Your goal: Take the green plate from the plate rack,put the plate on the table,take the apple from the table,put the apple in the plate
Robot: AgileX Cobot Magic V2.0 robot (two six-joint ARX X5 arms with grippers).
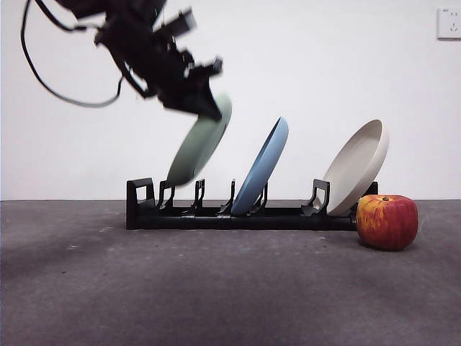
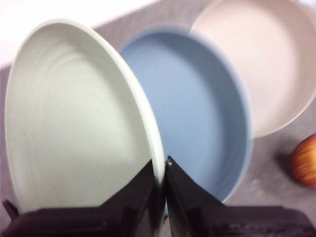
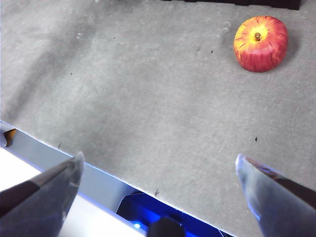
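1. Reaching down from the upper left of the front view, the left end effector (image 1: pixel 205 104) comes in at a slant, cables looping behind it, and meets the top edge of the green plate (image 1: pixel 198 148).
2. Left wrist view confirms the grip: the two black jaws are pinched on the rim of the green plate (image 2: pixel 74 118), one jaw on each face, clenched tight on it.
3. That plate leans back to the right, its lower edge looking just above the prongs at the left end of the plate rack (image 1: pixel 238 213); whether it touches them I cannot tell.
4. Next along the rack, the blue plate (image 1: pixel 261 169) sits tilted in a middle slot, and the beige plate (image 1: pixel 358 166) leans in the right-hand slot.
5. Both neighbours show behind the green one from the left wrist, the blue plate (image 2: pixel 197 113) close behind and the beige plate (image 2: pixel 261 64) further back.
6. Over to the apple (image 1: pixel 387 221): it rests on the tabletop (image 1: pixel 216 288) just beside the rack's right end, stem up.
7. Right end effector (image 3: pixel 158 165) hangs over the near edge of the tabletop (image 3: pixel 148 89), jaws spread wide and holding nothing, with the apple (image 3: pixel 260 43) well apart from it.
8. Writing check: no readable brand or label on any plate, the rack or the apple; a white wall socket (image 1: pixel 448 23) sits at the top right corner, unmarked as far as can be read.
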